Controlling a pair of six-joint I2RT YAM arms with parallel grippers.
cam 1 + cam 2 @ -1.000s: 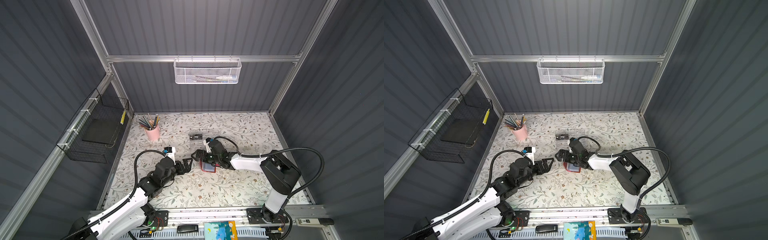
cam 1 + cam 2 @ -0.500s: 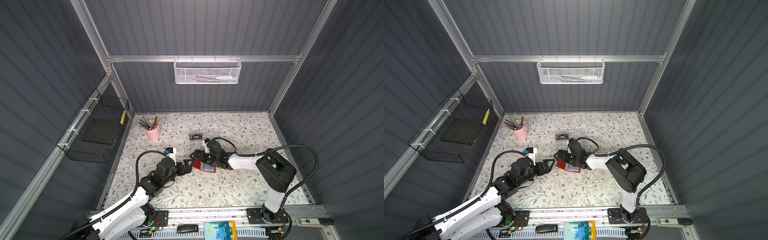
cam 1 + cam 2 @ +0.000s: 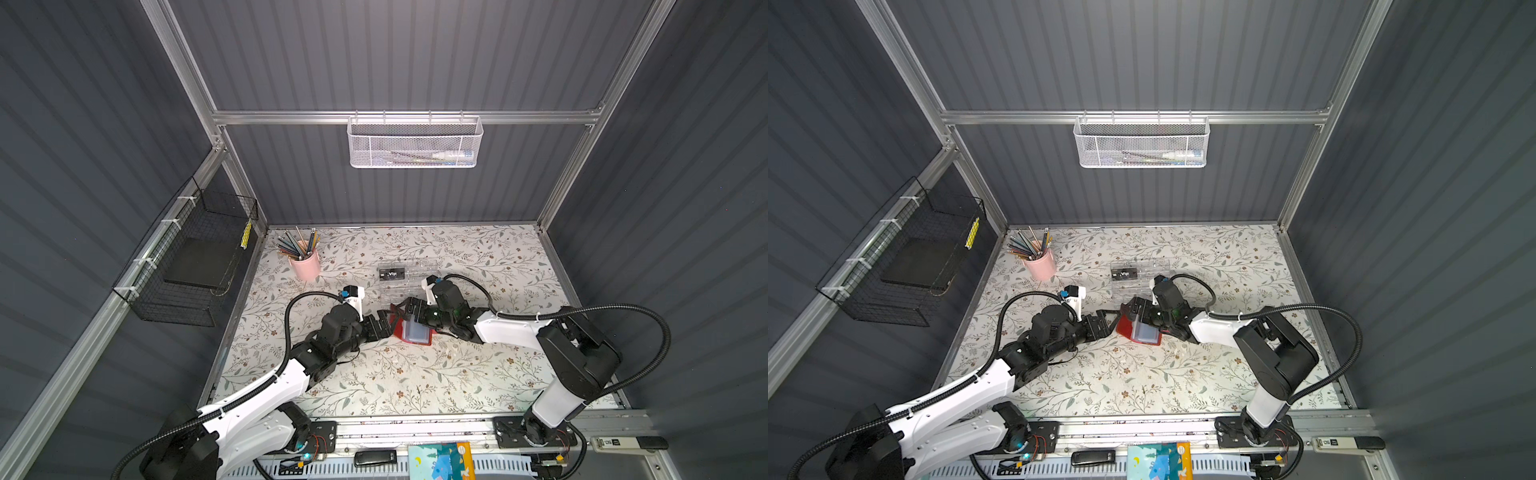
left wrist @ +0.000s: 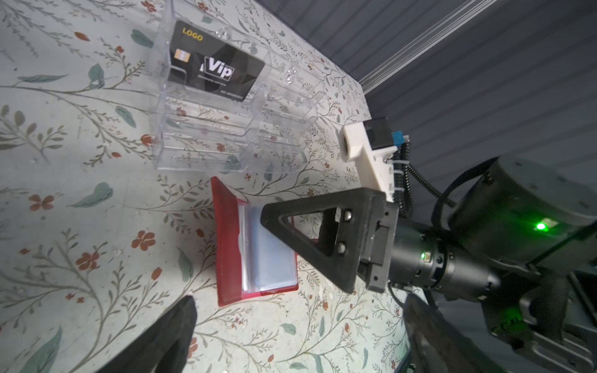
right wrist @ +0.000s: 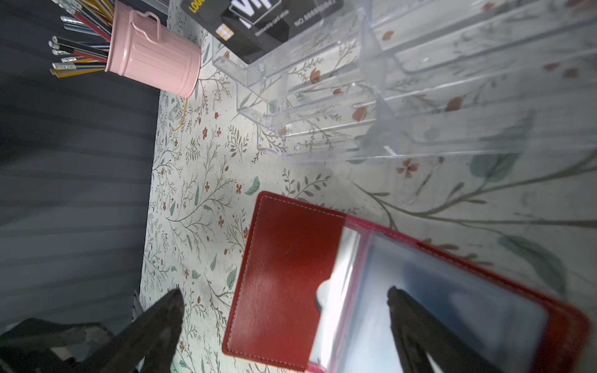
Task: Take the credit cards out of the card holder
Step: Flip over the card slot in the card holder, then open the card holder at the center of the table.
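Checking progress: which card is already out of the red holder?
The black Vip card, standing in the clear acrylic box. The only other one visible, the bluish card, sits sleeved inside the open red holder.

Floral-print tabletop carries pink metal pencil cup, clear acrylic tiered box, open red leather-like card holder.

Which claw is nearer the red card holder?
Right. The right claw hangs open over the open card holder, one finger above its sleeve pages; the left claw, also open, is beside its edge.
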